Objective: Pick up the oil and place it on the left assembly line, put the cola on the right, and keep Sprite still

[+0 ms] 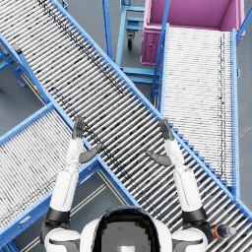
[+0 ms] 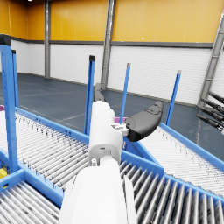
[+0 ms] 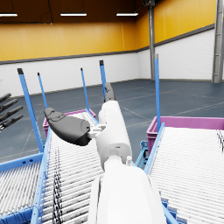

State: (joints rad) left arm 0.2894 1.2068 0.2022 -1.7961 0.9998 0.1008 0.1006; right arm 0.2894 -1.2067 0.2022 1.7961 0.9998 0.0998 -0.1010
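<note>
The left assembly line [image 1: 29,157] lies at the lower left, and its blue side rail [image 1: 34,115] stands a little above the rollers, so anything going there must be lifted over this edge. Our left hand [image 1: 81,142] hangs released over the near edge of the middle conveyor [image 1: 113,103], with the fingers spread and nothing in it. Our right hand [image 1: 165,145] is in the same state, loose and empty, over the far edge of this conveyor. The rollers between the two hands are bare, so we have free room there. Further right, the right assembly line [image 1: 197,98] runs up to a pink bin [image 1: 197,15], and it also has blue rails on both sides. The only task thing we can find is a small bottle [image 1: 224,230], which stands upright at the lower right end of the middle conveyor, just beside the right shoulder and partly hidden by it. It looks dark with an orange part, but we cannot tell whether it is the cola or the oil, and we see no other bottle. We judge it light, stiff and smooth. We would take it around the middle of the body, not at the cap.
</note>
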